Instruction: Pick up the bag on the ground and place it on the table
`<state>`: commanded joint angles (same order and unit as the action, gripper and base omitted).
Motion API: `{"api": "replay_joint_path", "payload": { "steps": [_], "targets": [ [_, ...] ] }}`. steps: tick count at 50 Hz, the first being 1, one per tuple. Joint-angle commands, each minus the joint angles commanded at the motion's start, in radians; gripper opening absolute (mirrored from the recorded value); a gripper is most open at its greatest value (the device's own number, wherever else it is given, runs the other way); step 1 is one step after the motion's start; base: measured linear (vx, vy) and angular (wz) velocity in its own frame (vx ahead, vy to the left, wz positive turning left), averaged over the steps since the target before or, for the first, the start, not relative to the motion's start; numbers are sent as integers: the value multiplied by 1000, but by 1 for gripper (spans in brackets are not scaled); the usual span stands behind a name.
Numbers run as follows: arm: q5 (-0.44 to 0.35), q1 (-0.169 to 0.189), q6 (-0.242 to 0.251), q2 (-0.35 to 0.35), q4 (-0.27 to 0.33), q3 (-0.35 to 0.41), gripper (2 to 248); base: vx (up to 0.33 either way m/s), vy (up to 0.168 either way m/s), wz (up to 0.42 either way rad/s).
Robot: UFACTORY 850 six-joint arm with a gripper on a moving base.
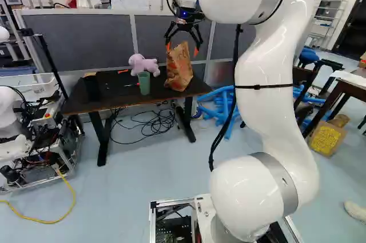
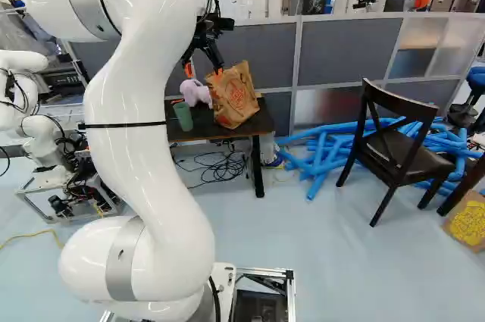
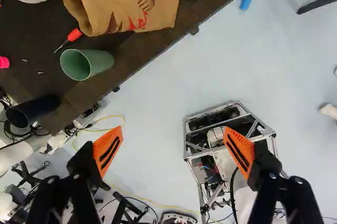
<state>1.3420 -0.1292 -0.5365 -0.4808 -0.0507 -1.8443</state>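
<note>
Well, the bag (image 1: 179,67) stands on the table (image 1: 117,92) near the cup (image 1: 144,83), and the claw (image 3: 172,130) is released, spread wide; the bag looks light, soft and prone to crumple, so any hold should pinch gently near its top

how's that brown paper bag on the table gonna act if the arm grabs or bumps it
The bag is creased paper, so its sides will probably crumple under a squeeze. It stands taller than wide, so a bump near the top could tip it. Its contents don't show, so I can't judge weight.
</note>
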Motion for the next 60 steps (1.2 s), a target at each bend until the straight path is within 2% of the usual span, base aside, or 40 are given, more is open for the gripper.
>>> {"api": "replay_joint_path", "payload": {
  "steps": [30, 60],
  "targets": [
    [-46, 3, 11, 16, 1, 37, 247, 0, 0, 0],
    [-194, 11, 47, 67, 4, 154, 247, 0, 0, 0]
  ]
}}
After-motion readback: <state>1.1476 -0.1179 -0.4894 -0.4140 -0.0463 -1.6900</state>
